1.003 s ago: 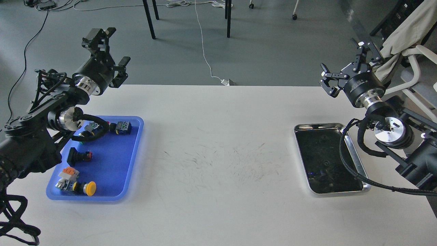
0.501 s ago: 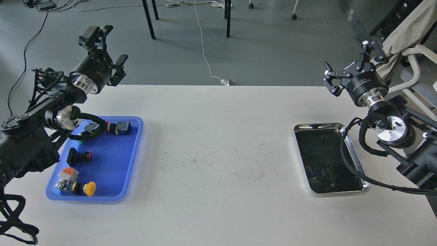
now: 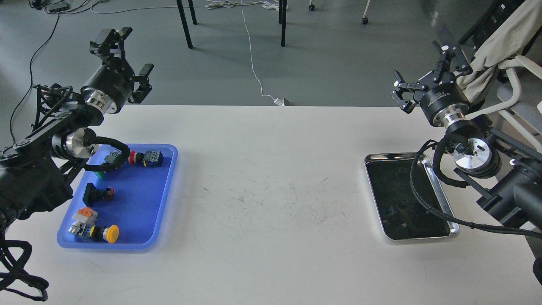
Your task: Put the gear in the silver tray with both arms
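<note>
The silver tray (image 3: 441,199) lies on the white table at the right, its dark bottom bare. A blue plastic tray (image 3: 139,203) at the left holds several push-button switch parts: a red-capped one (image 3: 146,158), a black one (image 3: 96,194), a yellow-capped one (image 3: 106,233) and an orange-topped one (image 3: 84,214). My left gripper (image 3: 123,57) is open and empty, raised above the table's far left corner. My right gripper (image 3: 423,70) is open and empty, raised beyond the table's far right edge, behind the silver tray.
The white table (image 3: 271,190) has scuff marks in its middle. A chair draped with beige cloth (image 3: 504,46) stands close behind my right arm. Table legs (image 3: 185,25) and a white cable (image 3: 254,63) are on the grey floor beyond.
My left gripper has moved up and to the left, away from the blue tray. My right gripper has shifted a little up and left. Both stay open and empty.
</note>
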